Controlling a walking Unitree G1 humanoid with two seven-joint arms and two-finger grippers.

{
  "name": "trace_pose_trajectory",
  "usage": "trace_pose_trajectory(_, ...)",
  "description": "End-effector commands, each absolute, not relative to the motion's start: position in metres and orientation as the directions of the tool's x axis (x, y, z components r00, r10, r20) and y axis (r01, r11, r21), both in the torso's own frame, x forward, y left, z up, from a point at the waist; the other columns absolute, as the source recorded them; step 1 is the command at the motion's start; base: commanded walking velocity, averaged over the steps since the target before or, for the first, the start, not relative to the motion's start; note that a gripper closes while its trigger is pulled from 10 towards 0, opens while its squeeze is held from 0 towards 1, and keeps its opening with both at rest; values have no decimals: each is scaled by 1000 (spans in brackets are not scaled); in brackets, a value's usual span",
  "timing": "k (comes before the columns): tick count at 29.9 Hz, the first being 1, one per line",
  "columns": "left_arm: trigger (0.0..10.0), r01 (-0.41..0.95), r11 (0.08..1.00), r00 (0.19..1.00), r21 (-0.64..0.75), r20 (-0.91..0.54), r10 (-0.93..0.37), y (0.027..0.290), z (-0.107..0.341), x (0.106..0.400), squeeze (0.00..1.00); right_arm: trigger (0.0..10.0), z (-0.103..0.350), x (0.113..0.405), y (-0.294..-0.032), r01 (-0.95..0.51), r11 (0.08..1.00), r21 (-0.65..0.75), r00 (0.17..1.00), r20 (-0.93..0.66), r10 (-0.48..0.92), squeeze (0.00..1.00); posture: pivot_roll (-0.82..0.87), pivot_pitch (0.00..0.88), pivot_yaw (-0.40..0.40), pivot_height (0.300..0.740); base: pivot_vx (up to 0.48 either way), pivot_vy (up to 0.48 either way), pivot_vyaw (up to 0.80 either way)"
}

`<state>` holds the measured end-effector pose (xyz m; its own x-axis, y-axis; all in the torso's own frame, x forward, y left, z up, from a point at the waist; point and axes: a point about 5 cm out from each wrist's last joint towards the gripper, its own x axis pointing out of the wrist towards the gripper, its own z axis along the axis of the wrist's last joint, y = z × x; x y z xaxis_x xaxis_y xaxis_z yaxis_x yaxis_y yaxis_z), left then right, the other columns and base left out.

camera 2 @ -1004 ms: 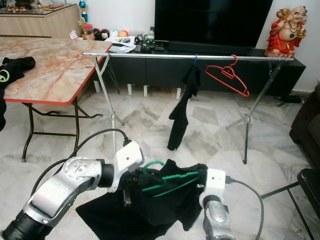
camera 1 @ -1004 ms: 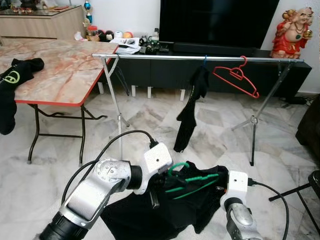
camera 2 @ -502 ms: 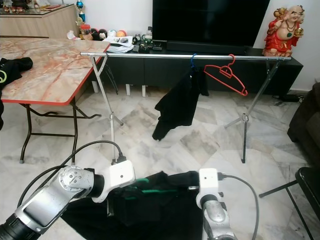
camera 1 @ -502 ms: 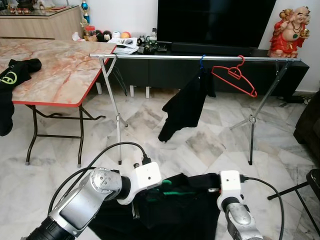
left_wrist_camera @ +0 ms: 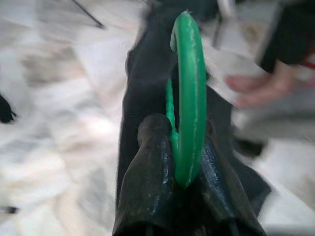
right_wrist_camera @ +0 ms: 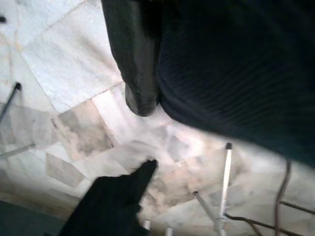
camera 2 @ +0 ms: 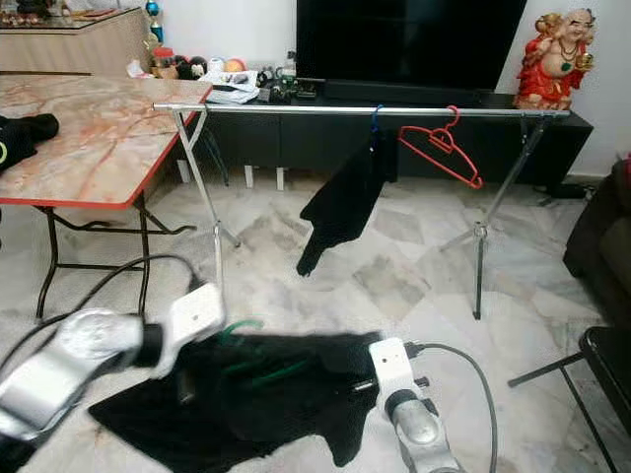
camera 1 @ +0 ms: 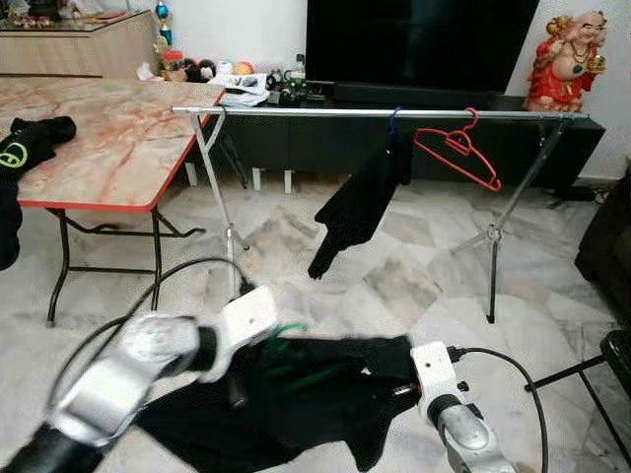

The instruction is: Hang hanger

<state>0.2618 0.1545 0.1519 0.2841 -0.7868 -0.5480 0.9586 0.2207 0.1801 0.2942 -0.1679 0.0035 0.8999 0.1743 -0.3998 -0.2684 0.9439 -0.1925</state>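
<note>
In the left eye view, the left gripper (camera 1: 258, 353) and right gripper (camera 1: 399, 379) carry a black garment (camera 1: 306, 399) on a green hanger (camera 1: 286, 345) low and near, well short of the far rail (camera 1: 380, 113), where a red hanger (camera 1: 458, 148) and dark cloth (camera 1: 355, 207) hang.

The left wrist view shows the fingers (left_wrist_camera: 152, 162) clamped around the hanger's neck.

In the right wrist view, one finger (right_wrist_camera: 135, 54) presses the fabric; I judge it pinched. Raise the hook level and aim left of the cloth.
</note>
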Motion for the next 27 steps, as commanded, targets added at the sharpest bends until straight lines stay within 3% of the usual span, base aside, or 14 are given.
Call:
trace_pose_trajectory(1,10000,968,164,247,191,-597,-763,167,157,256,0,0,6,295,-184,-229,949,-217,907,-401,127,0,150,2,-31,740,0,0,0)
trace_pose_trajectory(6,10000,984,66,163,166,-680,-715,172,150,245,0,0,11,299,-189,-224,948,-224,912,-392,123,0,150,3,-34,740,0,0,0)
trace_pose_trajectory(9,10000,981,112,179,157,-524,-833,160,164,248,0,0,11,300,-189,-228,947,-226,910,-394,125,0,143,2,-38,740,0,0,0)
trace_pose_trajectory(10,10000,982,140,180,127,-406,-896,157,175,248,0,0,11,300,-189,-228,947,-224,909,-398,125,0,143,2,-39,740,0,0,0)
trace_pose_trajectory(14,10000,984,125,156,131,-261,-953,159,193,245,0,0,8,298,-190,-232,950,-209,900,-418,128,0,144,4,-43,740,0,0,0)
trace_pose_trajectory(22,10000,986,107,116,125,-63,-991,163,211,240,0,0,-1,290,-189,-225,959,-172,880,-459,124,0,144,3,-47,740,0,0,0)
trace_pose_trajectory(27,10000,985,136,131,102,56,-990,160,218,242,0,0,-3,288,-189,-202,969,-142,879,-462,116,0,146,2,-48,740,0,0,0)
